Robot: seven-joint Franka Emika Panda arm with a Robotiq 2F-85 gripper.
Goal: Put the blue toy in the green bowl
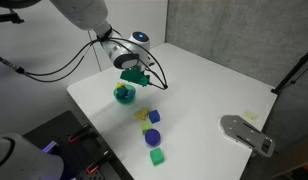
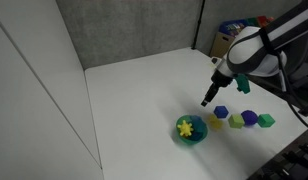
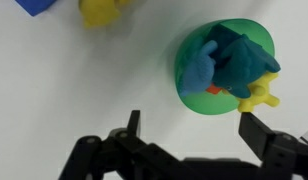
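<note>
A small round teal-green plastic bowl (image 3: 226, 30) sits on the white table (image 1: 214, 85). The small dark-blue blocky plastic toy (image 3: 203, 64) lies inside it, against the rim, beside a yellow star-shaped piece (image 3: 257, 98). The robot's black fingers (image 3: 134, 128) are spread wide apart and hold nothing; the gripper (image 3: 191, 125) hovers just beside the bowl. Another small blue block (image 2: 221, 113) rests on the table near the bowl, in a row of toys.
</note>
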